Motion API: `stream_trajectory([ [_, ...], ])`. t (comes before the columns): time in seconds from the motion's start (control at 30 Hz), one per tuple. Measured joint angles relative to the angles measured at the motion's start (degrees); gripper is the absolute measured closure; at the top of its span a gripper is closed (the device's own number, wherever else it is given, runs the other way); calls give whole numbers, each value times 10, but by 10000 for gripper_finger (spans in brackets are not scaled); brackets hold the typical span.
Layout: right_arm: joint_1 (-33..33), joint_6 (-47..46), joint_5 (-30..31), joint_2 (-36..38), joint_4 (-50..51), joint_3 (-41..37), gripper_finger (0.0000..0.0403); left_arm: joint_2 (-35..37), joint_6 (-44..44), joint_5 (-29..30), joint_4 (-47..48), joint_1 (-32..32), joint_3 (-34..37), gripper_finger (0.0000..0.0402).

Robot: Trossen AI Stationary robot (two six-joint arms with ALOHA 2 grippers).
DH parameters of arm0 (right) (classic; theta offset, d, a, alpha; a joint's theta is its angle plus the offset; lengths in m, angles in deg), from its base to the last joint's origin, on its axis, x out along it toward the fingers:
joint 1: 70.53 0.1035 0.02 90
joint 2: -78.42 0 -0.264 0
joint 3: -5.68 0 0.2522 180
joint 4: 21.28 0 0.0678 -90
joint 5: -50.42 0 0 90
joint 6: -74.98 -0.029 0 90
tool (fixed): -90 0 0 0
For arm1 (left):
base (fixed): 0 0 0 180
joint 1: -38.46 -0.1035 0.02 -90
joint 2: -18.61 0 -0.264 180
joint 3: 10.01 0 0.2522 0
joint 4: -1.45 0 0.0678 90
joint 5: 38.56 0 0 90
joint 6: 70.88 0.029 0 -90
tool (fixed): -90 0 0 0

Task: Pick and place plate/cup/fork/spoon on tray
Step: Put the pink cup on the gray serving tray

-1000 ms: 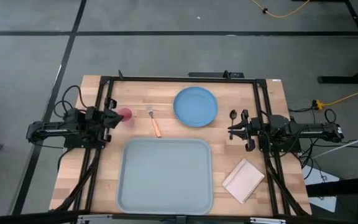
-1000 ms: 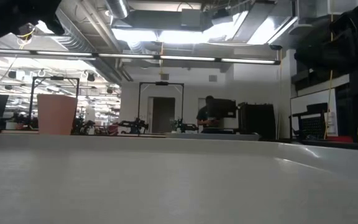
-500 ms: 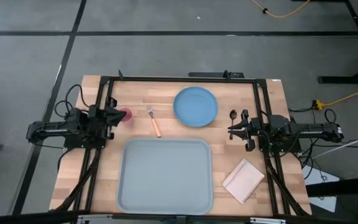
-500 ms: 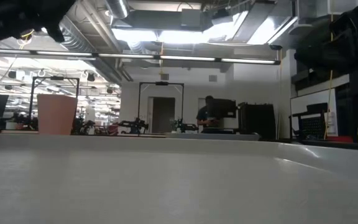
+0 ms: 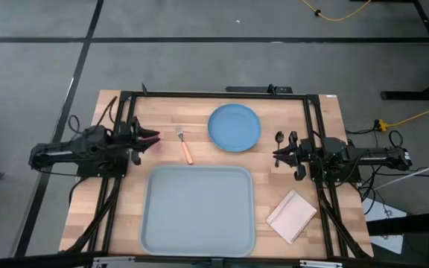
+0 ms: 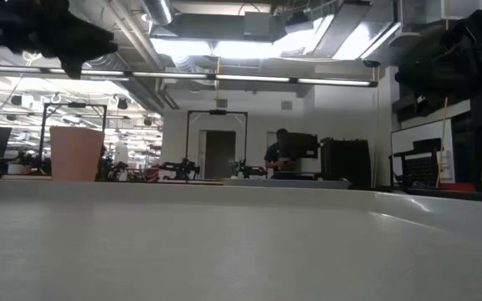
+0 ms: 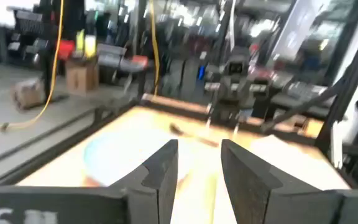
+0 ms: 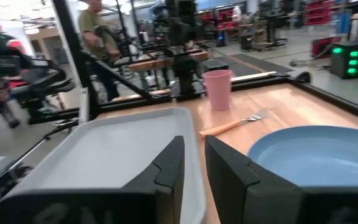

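The pink cup (image 6: pixel 77 153) stands upright on the table's left side, also seen in the right wrist view (image 8: pixel 217 89). My left gripper (image 5: pixel 152 137) hovers open above it, its fingers (image 7: pixel 166 177) apart, and hides most of the cup from above. The orange-handled fork (image 5: pixel 185 147) and the light-blue plate (image 5: pixel 234 127) lie on the wood beyond the tray (image 5: pixel 197 210). The dark spoon (image 5: pixel 279 138) lies just beyond my right gripper (image 5: pixel 275 157), which waits at the right with a narrow gap between its fingers (image 8: pixel 169 168) and nothing in it.
A beige flat rectangle (image 5: pixel 291 216) lies right of the tray near the front. Black frame rails (image 5: pixel 214 94) run along the table's far and side edges. A person (image 6: pixel 279 155) stands in the room far behind the table.
My left gripper has come down and moved toward the table's right edge, from beside the cup to above it, so that it now covers most of the cup in the high view. The cup has stayed in place.
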Motion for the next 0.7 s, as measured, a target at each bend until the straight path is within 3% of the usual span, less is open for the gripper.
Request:
stream_trajectory([
  [0.13,0,0,42,0,0,0,334,-57,41,4,138,0,-105,286],
  [0.27,0,-1,62,0,0,0,334,-121,46,68,275,0,-174,286],
  [0.43,0,-1,62,0,0,0,334,-172,64,126,275,0,-177,287],
  [0.7,0,1,62,0,1,0,334,-194,-128,15,254,0,-178,287],
])
